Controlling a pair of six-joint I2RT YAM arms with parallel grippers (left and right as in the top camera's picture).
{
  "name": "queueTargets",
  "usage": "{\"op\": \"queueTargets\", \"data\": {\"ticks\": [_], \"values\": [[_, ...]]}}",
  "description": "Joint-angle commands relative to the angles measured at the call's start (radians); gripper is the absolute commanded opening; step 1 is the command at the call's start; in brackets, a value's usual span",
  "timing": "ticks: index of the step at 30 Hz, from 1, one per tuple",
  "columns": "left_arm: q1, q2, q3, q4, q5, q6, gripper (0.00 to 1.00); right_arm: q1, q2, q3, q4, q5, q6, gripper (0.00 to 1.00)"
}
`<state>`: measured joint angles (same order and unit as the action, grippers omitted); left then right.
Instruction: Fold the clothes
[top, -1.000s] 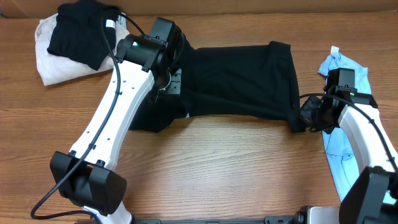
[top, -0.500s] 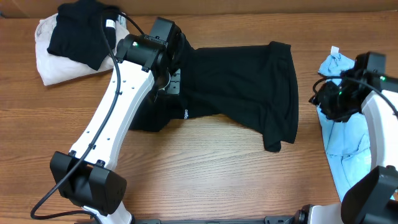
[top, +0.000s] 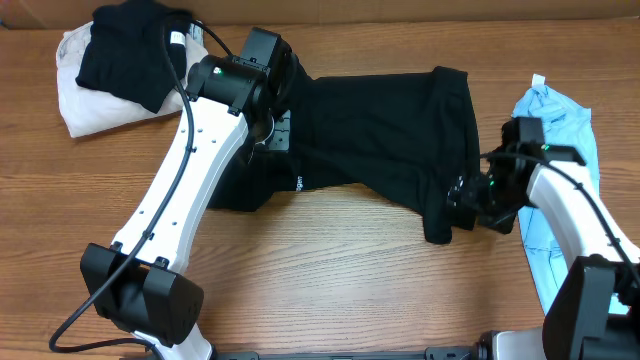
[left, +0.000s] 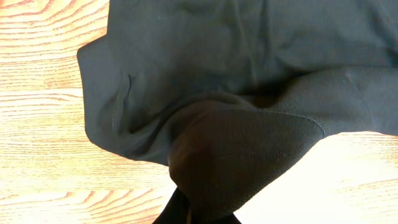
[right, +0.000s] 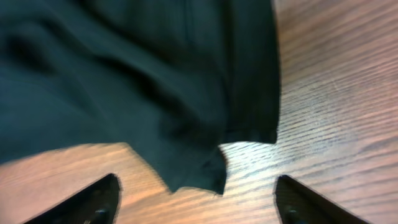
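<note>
Black shirt (top: 380, 130) lies spread across the middle of the desk (top: 330, 290), with one lower corner hanging toward the near edge. Left fingers (top: 278, 128) are clamped tight on a bunch of its cloth at the shirt's left end, while right fingers (top: 468, 192) stand wide apart and empty just over that lower right corner, the hem lying flat on the wood between them. Light blue garment (top: 560, 130) lies at the far right; cream garment (top: 75, 105) sits at the far left under a smaller black garment (top: 125, 50).
</note>
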<state>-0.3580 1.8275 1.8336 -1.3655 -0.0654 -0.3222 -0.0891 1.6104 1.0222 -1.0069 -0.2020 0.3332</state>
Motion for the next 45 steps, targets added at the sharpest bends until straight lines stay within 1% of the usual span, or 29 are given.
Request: {"op": "queueTargets", "data": {"ticks": [1, 3, 8, 11, 14, 16, 18, 19, 21, 23, 24, 25, 27, 28, 29, 31, 33, 37, 38, 42, 45], "values": [[0.006, -0.006, 0.020, 0.000, -0.019, -0.006, 0.04, 0.011, 0.001, -0.066, 0.048, 0.106, 0.115, 0.75], [0.006, -0.006, 0.020, 0.000, -0.020, -0.006, 0.04, 0.011, 0.001, -0.108, 0.096, 0.126, 0.133, 0.73], [0.006, -0.006, 0.020, 0.002, -0.020, -0.006, 0.04, 0.011, 0.001, -0.189, 0.208, 0.120, 0.151, 0.70], [0.006, -0.006, 0.020, 0.001, -0.020, -0.006, 0.04, 0.013, 0.001, -0.200, 0.236, 0.109, 0.156, 0.68], [0.006, -0.006, 0.020, 0.002, -0.020, -0.007, 0.04, 0.027, 0.001, -0.200, 0.255, 0.096, 0.158, 0.67], [0.006, -0.006, 0.020, 0.002, -0.020, -0.007, 0.04, 0.051, 0.001, -0.200, 0.272, 0.092, 0.159, 0.67], [0.006, -0.006, 0.020, 0.002, -0.020, -0.006, 0.04, 0.084, 0.002, -0.200, 0.286, 0.093, 0.163, 0.64], [0.006, -0.006, 0.020, 0.002, -0.020, -0.007, 0.04, 0.099, 0.002, -0.200, 0.291, 0.095, 0.166, 0.61], [0.006, -0.006, 0.020, 0.002, -0.024, -0.006, 0.04, 0.130, 0.002, -0.200, 0.295, 0.097, 0.173, 0.52], [0.006, -0.006, 0.020, -0.001, -0.031, -0.006, 0.04, 0.154, 0.003, -0.200, 0.292, 0.101, 0.174, 0.34], [0.006, -0.006, 0.020, -0.003, -0.031, -0.006, 0.04, 0.161, 0.003, -0.200, 0.288, 0.110, 0.184, 0.27], [0.006, -0.006, 0.020, -0.005, -0.031, -0.006, 0.04, 0.163, 0.003, -0.200, 0.283, 0.121, 0.196, 0.23], [0.006, -0.006, 0.020, -0.012, -0.032, -0.006, 0.04, 0.164, 0.002, -0.200, 0.279, 0.123, 0.195, 0.09], [0.006, -0.006, 0.020, -0.017, -0.037, -0.006, 0.04, 0.160, 0.002, -0.198, 0.275, 0.124, 0.195, 0.05], [0.006, -0.006, 0.021, -0.022, -0.040, -0.006, 0.04, 0.154, 0.002, -0.192, 0.267, 0.123, 0.195, 0.04], [0.006, -0.006, 0.022, -0.033, -0.042, -0.006, 0.04, 0.137, -0.002, -0.161, 0.231, 0.122, 0.195, 0.04], [0.010, -0.010, 0.036, -0.054, -0.043, -0.006, 0.04, 0.111, -0.019, -0.093, 0.157, 0.122, 0.186, 0.04], [0.013, -0.016, 0.121, -0.127, -0.045, -0.006, 0.04, 0.058, -0.075, 0.097, -0.020, 0.122, 0.131, 0.04], [0.013, -0.018, 0.158, -0.153, -0.051, -0.006, 0.04, 0.040, -0.097, 0.172, -0.080, 0.122, 0.110, 0.04], [0.013, -0.032, 0.274, -0.242, -0.103, -0.007, 0.04, -0.014, -0.153, 0.395, -0.250, 0.119, 0.053, 0.04], [0.013, -0.048, 0.326, -0.293, -0.134, -0.007, 0.04, -0.041, -0.178, 0.509, -0.342, 0.113, 0.014, 0.04]]}}
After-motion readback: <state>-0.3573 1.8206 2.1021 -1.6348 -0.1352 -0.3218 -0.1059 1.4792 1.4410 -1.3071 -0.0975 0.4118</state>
